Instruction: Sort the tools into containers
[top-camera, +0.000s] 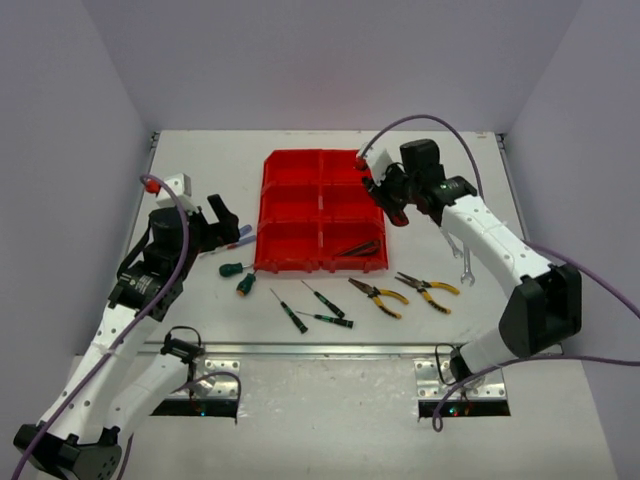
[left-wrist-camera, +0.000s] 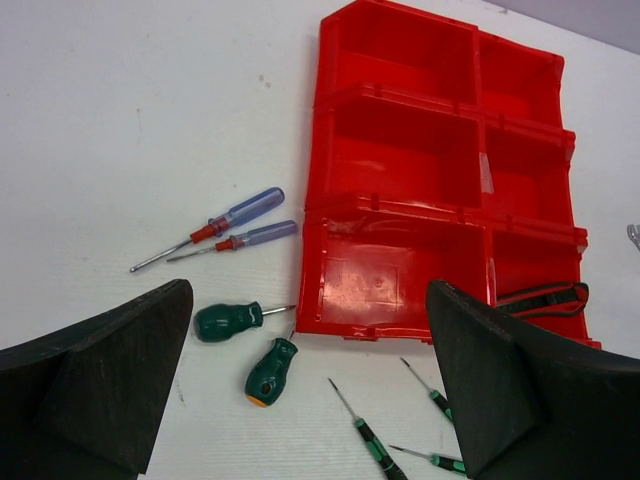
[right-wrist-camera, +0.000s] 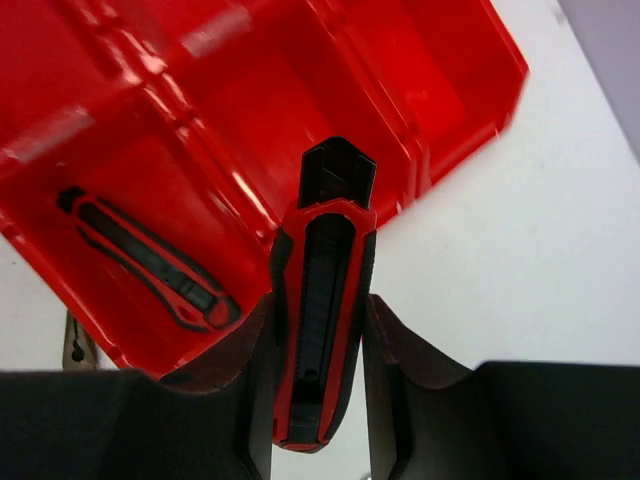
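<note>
The right pincer (right-wrist-camera: 320, 306) is clenched on a red-and-black cutter (right-wrist-camera: 325, 235), which stands upright between its pads, its black tip pointing to 12 o'clock over the edge of the red bin (right-wrist-camera: 440, 110). A second cutter (right-wrist-camera: 150, 262) lies in a compartment at 10 o'clock from the held one. In the top view the left pincer (top-camera: 225, 222) hangs released and wide at the bin's 9 o'clock side, while green screwdrivers (top-camera: 325, 299) and yellow-handled pliers (top-camera: 380, 297) lie on the tabletop (top-camera: 560, 210) at 6 o'clock from the bin.
</note>
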